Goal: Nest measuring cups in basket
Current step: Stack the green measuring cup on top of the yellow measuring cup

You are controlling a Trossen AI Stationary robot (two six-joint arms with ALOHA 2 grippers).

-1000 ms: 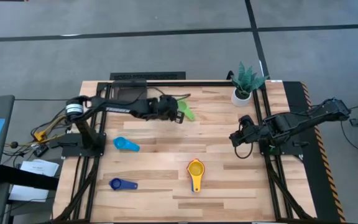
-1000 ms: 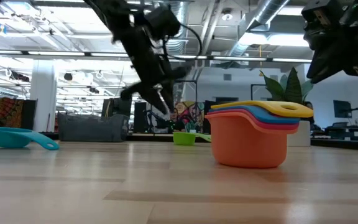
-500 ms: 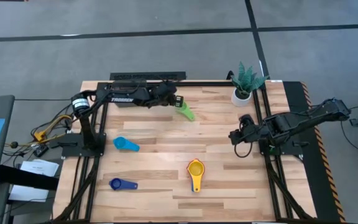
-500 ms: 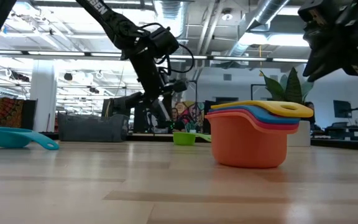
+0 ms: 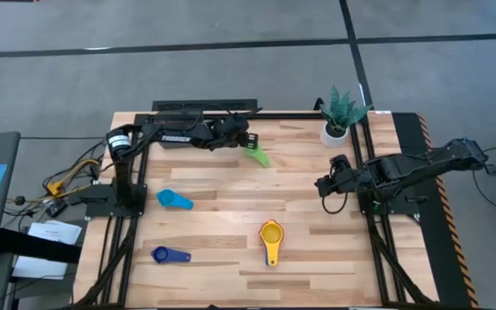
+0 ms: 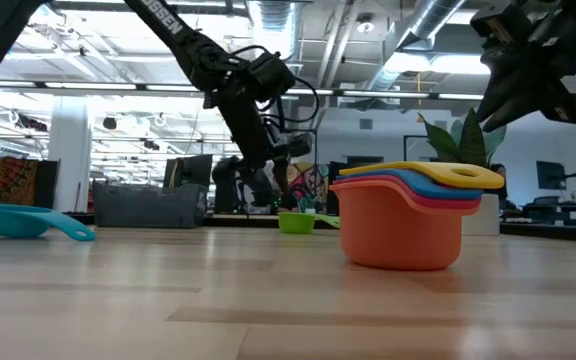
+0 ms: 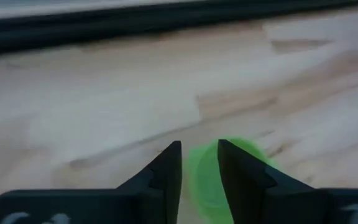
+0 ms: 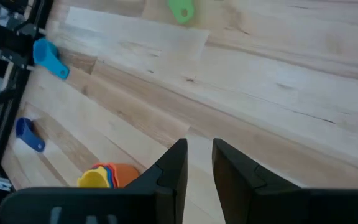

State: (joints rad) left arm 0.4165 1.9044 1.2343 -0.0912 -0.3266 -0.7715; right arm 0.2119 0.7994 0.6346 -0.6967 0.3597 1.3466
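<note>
A green measuring cup point(image 5: 259, 156) lies on the table near the far edge, also seen in the low view point(image 6: 296, 222). My left gripper point(image 5: 249, 143) hovers just on its far side. Its fingers stand slightly apart, and the cup point(image 7: 253, 154) shows beyond them. A nested stack with orange at the bottom and yellow on top point(image 5: 270, 232) stands toward the near edge. A light blue cup point(image 5: 175, 200) and a dark blue cup point(image 5: 169, 255) lie at the left. The dark grey basket point(image 6: 148, 207) stands at the far left. My right gripper point(image 5: 324, 188) waits at the right, slightly open and empty.
A white pot with a green plant point(image 5: 341, 112) stands at the far right corner. Black frame rails run along the table's left, right and far sides. Bare wood lies between the green cup and the stack.
My left gripper has moved toward the table's far edge, from beside the green cup to just behind it. The green cup stays lying on the table.
</note>
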